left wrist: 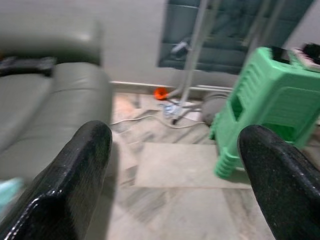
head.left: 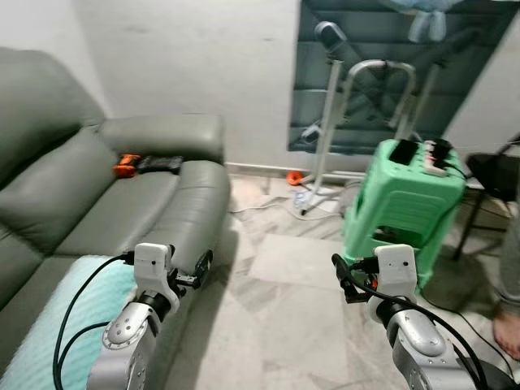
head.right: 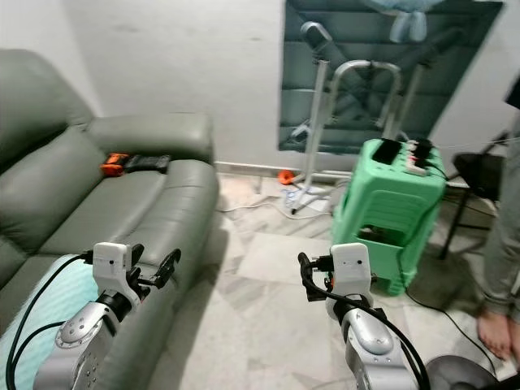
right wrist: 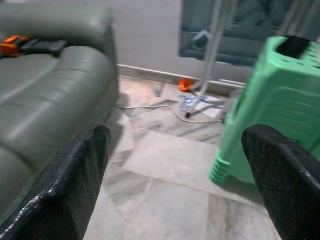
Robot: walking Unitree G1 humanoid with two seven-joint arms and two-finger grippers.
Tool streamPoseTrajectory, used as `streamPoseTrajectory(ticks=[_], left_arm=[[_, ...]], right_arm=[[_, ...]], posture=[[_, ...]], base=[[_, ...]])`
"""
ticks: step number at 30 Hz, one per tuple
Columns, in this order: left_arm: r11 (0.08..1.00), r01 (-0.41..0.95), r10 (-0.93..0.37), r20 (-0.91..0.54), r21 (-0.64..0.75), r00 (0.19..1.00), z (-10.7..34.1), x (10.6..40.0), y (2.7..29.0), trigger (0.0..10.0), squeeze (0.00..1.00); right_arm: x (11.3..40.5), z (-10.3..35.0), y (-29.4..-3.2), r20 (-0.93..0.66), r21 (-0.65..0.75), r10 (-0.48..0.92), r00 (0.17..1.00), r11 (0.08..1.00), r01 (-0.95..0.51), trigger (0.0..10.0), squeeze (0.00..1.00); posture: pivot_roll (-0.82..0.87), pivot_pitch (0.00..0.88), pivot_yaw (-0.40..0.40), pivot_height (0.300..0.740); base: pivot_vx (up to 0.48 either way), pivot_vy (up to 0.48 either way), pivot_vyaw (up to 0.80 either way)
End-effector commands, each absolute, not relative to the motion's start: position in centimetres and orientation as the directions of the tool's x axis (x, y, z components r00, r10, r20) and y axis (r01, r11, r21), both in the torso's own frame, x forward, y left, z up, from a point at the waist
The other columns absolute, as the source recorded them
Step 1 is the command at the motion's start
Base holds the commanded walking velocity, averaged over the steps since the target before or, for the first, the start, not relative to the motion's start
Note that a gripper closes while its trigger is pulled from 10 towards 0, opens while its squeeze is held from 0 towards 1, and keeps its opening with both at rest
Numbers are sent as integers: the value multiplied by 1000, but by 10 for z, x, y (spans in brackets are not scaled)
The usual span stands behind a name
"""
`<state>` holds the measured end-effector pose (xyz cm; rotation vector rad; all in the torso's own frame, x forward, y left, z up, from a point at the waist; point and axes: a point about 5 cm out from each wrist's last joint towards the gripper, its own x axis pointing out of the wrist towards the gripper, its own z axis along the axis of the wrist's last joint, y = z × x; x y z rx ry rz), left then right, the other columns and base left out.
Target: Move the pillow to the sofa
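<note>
Closest to me, low on the left, a pale teal pillow [head.left: 77,313] lies flat on the seat of the grey sofa [head.left: 97,203], at the near end of the cushion. Just above its edge hangs the robot's left gripper [head.left: 195,275], raised over the sofa's front edge; its two black fingers [left wrist: 75,175] stand wide apart and nothing is between them. Farther back on the same seat, against the armrest, sit an orange object [head.left: 126,165] and a dark flat object [head.left: 160,165] touching it.

Moving right, pale marbled floor tiles [head.left: 276,292] run to the wall, with a white cable [head.left: 260,207] trailing across them and a small orange ball [head.left: 294,175] at the skirting. A white metal stand [head.left: 337,122] rises in front of a dark blue panel.

Next comes the right gripper [head.left: 348,280], held up over the floor, its fingers [right wrist: 280,175] likewise spread wide and empty. Behind it stands a green plastic stool [head.left: 402,207] with dark objects on top. At the far right edge, a person's bare foot [head.left: 508,333] and trouser leg show.
</note>
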<state>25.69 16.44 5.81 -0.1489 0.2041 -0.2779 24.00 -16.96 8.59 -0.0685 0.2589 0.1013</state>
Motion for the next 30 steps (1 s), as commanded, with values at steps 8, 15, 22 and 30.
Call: streamPoseTrajectory(ticks=[8, 15, 22, 30], left_arm=[[944, 281, -309, -169, -171, 936, 60, 259, 159, 10000, 0], [945, 282, -309, -169, -169, 936, 61, 261, 158, 10000, 0], [944, 284, -312, -171, -167, 935, 61, 261, 158, 10000, 0], [943, 286, -314, -171, -168, 934, 60, 262, 157, 10000, 0]], right_arm=[[242, 89, -174, -246, -61, 75, 966, 994, -93, 10000, 0], [242, 89, -173, -243, -57, 79, 967, 994, -95, 10000, 0], [242, 90, -172, -238, -57, 90, 967, 993, -106, 10000, 0], [243, 90, -171, -236, -57, 94, 967, 992, -110, 10000, 0]], posture=[[-98, 0, 42, 740], [-100, 0, 46, 740], [-100, 0, 48, 740], [-101, 0, 46, 740]], base=[[315, 0, 0], [316, 0, 0], [325, 0, 0], [328, 0, 0]])
